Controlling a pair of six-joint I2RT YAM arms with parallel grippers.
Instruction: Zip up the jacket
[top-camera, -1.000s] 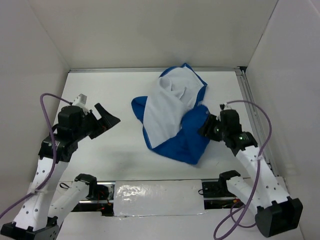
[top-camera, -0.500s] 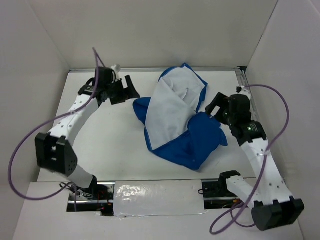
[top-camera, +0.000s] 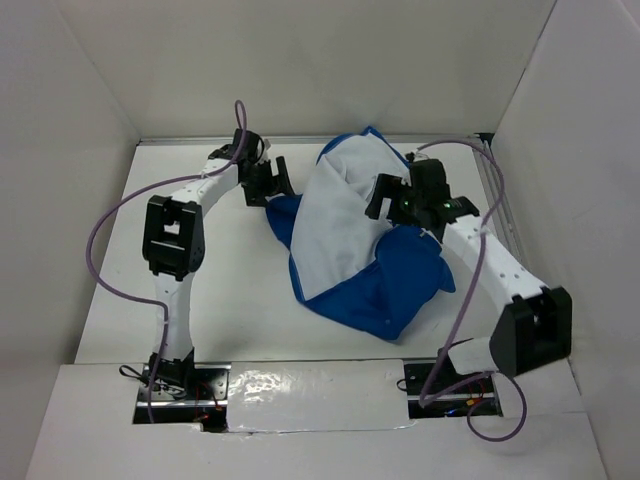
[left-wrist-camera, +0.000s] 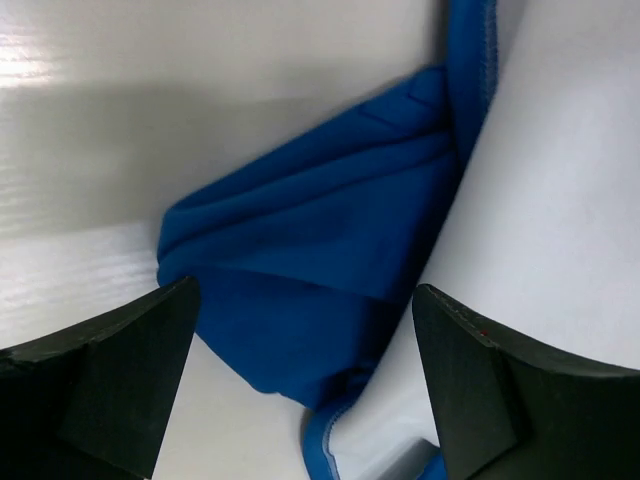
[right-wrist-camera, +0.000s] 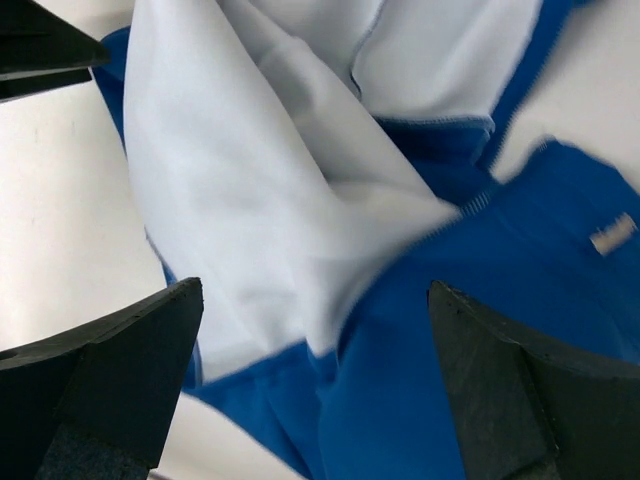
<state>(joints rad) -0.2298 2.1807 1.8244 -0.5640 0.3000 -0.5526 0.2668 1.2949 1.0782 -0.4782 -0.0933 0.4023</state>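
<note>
Blue shell and white lining (right-wrist-camera: 250, 200) lay tangled, so judged likely to pinch lining rather than the zipper (right-wrist-camera: 468, 205) edge. Found left gripper (left-wrist-camera: 305, 345) spread wide and empty at the jacket (top-camera: 345, 240)'s blue corner. Found right gripper (right-wrist-camera: 315, 340) likewise wide and empty above the lining. Located jacket bunched mid-table (top-camera: 230, 290), unzipped.

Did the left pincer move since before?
Yes. The left pincer went toward the table's far edge and rightward, now beside the jacket.
</note>
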